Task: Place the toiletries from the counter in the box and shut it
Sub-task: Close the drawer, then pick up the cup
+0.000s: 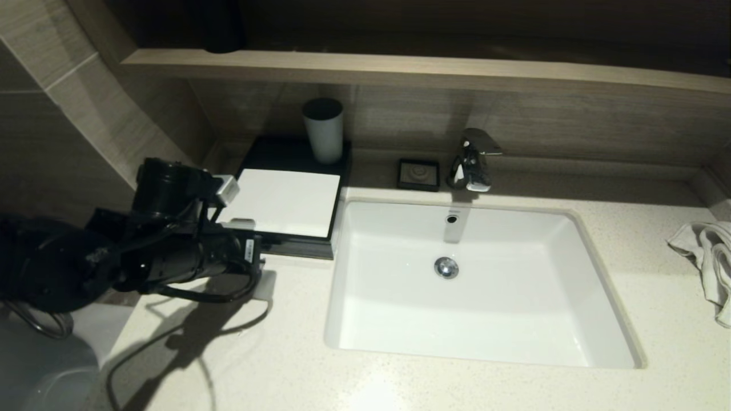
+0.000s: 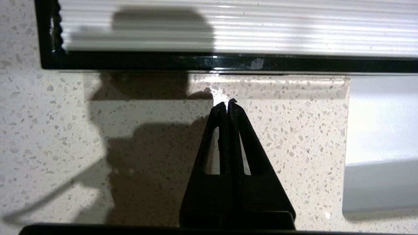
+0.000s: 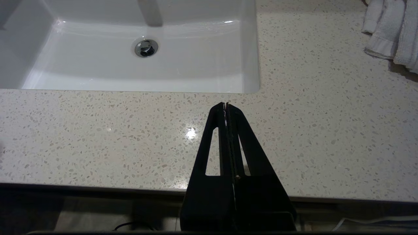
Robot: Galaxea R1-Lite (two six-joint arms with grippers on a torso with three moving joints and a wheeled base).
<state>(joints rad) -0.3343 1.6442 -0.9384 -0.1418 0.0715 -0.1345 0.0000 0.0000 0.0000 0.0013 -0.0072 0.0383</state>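
The box (image 1: 282,202), black with a white top panel, stands on the counter (image 1: 274,354) left of the basin. Its dark front (image 1: 300,247) lies just under the panel's front edge. In the left wrist view the ribbed white top panel (image 2: 228,29) and its black front edge fill the far side. My left gripper (image 2: 228,101) is shut and empty over bare counter a short way in front of that edge. My left arm (image 1: 171,251) hides it in the head view. No toiletries are in view. My right gripper (image 3: 225,104) is shut and empty above the counter's front strip, before the basin.
A grey-white cup (image 1: 323,130) stands on the box's back part. A small black soap dish (image 1: 418,174) and a chrome faucet (image 1: 473,160) sit behind the white basin (image 1: 594,274). A white towel (image 1: 708,257) lies at the far right. A wooden shelf overhangs the back wall.
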